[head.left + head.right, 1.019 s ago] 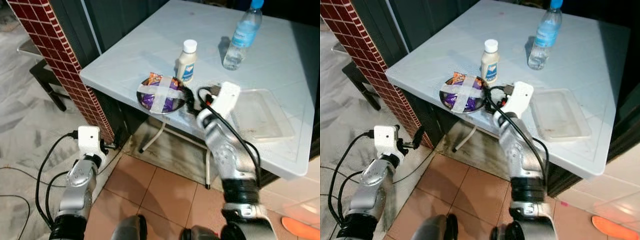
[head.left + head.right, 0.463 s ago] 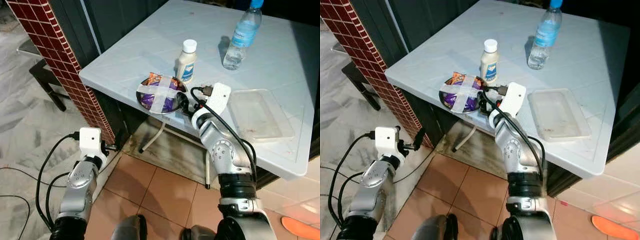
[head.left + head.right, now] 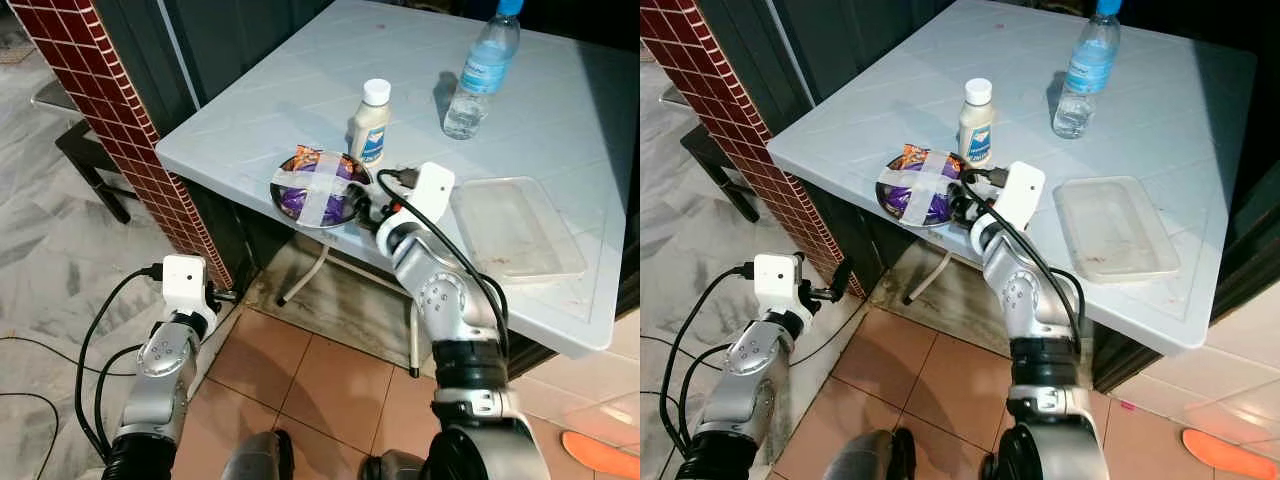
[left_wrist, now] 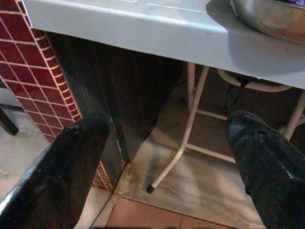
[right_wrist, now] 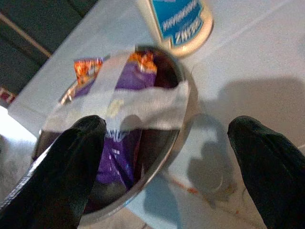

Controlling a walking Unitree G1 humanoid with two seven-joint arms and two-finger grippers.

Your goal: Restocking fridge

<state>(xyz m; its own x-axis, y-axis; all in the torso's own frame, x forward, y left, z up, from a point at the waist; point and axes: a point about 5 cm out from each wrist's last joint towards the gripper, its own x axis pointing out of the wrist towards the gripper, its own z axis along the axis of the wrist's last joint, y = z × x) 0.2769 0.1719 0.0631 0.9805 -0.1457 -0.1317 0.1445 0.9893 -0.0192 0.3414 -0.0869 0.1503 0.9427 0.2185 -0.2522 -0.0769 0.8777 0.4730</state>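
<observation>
Change: our right gripper has slid in along the table edge over the last second, closing on the bowl; nothing on the table has moved.
Meaning: we judge this the approach to pick the bowl up for the fridge; no grasp yet.
Left gripper: hangs low beside the brick pillar, below the tabletop, fingers spread wide, empty, idle.
Right gripper: fingers wide apart, holding nothing, one finger over the bowl's near rim, the other above bare tabletop.
Bowl: metal, at the table's near edge, crossed with tape, purple and orange packets inside.
Jar: white-capped, just behind the bowl.
Tray: clear, near the bowl, on its right.
Bottle: water, far side, well apart.
</observation>
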